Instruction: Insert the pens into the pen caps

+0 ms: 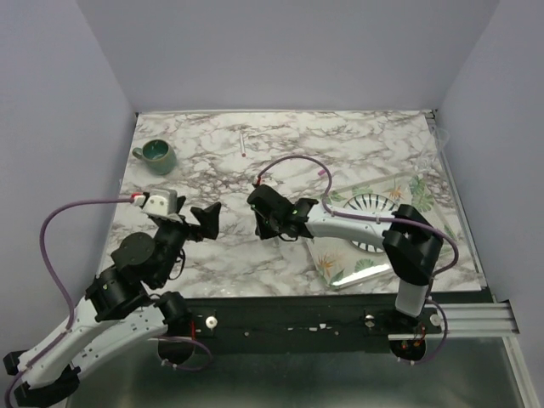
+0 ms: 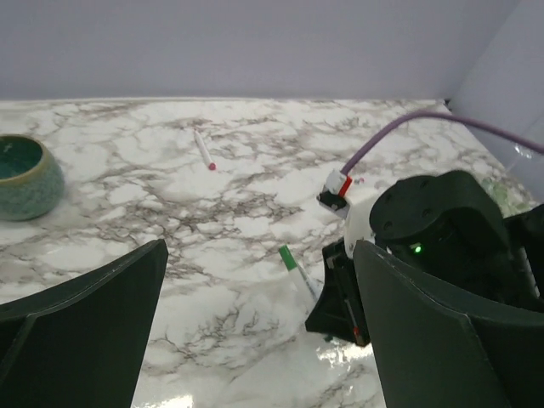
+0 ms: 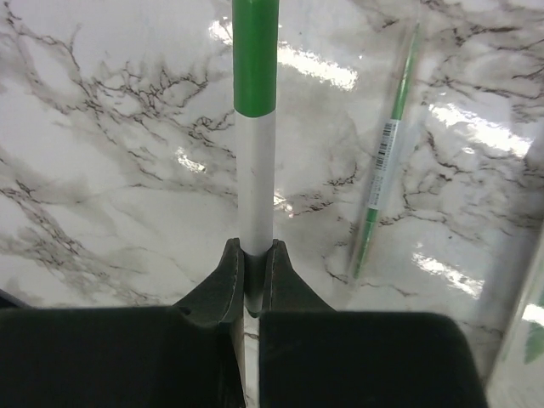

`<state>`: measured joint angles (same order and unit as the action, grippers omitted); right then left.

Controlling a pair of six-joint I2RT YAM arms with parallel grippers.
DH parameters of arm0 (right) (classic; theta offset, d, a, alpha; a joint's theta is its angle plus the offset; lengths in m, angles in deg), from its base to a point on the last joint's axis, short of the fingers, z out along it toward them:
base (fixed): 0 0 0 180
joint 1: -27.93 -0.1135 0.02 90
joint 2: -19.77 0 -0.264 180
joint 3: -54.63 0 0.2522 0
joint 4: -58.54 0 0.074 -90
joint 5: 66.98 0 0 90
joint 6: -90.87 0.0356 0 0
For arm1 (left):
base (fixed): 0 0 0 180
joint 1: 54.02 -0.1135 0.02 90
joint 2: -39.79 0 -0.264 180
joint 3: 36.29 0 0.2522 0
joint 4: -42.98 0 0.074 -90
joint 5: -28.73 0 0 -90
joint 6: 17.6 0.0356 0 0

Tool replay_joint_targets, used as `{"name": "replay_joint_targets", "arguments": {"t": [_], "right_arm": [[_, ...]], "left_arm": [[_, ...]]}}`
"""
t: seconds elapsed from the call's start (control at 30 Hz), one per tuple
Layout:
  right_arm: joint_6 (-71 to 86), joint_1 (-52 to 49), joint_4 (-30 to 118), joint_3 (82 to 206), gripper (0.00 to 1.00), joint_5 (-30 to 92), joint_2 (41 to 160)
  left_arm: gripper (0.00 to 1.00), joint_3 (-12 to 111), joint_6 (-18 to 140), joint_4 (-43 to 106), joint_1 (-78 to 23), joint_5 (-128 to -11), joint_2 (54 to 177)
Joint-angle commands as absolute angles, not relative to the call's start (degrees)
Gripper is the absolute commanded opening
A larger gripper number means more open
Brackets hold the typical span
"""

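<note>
My right gripper [image 3: 252,248] is shut on a white pen [image 3: 255,170] whose green end [image 3: 255,51] points away from the wrist, held just above the marble. That pen also shows in the left wrist view [image 2: 293,265], sticking out of the right gripper [image 2: 340,297]. A second thin pen with green inside [image 3: 387,161] lies on the marble to its right. A third pen with a red end [image 1: 244,143] lies far back; it also shows in the left wrist view [image 2: 204,150]. My left gripper [image 1: 206,218] is open and empty, facing the right gripper [image 1: 262,208]. A loose pink pen cap shows behind the right arm.
A green mug [image 1: 157,153] stands at the back left and also shows in the left wrist view [image 2: 21,174]. A flower-patterned tray [image 1: 374,246] lies under the right arm. A clear cup [image 1: 435,146] stands at the far right edge.
</note>
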<state>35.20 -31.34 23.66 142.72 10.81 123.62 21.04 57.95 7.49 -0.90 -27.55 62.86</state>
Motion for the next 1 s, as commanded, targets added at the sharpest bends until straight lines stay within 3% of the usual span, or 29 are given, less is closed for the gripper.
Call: {"name": "replay_joint_targets", "arguments": {"t": [0.0,0.13,0.33,0.67,0.8,0.97], "right_arm": [[41.82,-31.49,19.47,144.42,0.11,15.45,128.57],[44.46,-31.58,17.28,144.86,0.15,14.49,129.45],[43.5,-32.1,17.71,144.24,0.3,14.06,129.89],[43.24,-32.19,18.15,143.19,0.32,13.96,128.06],[41.74,-32.19,17.53,143.54,0.32,15.01,121.74],[41.21,-32.19,20.51,137.41,0.35,20.02,112.95]], "left_arm": [[0.99,19.92,60.1,10.76,-0.67,-18.2,57.39],[0.99,18.25,61.24,12.61,-0.67,-17.06,54.47],[0.99,18.08,61.33,12.52,-0.67,-16.09,53.86],[0.99,19.48,57.82,12.43,-0.67,-20.13,58.42],[0.99,21.14,56.94,12.53,-0.67,-19.88,64.37],[0.99,33.08,48.6,3.4,-1.46,-13.46,79.76]]}}
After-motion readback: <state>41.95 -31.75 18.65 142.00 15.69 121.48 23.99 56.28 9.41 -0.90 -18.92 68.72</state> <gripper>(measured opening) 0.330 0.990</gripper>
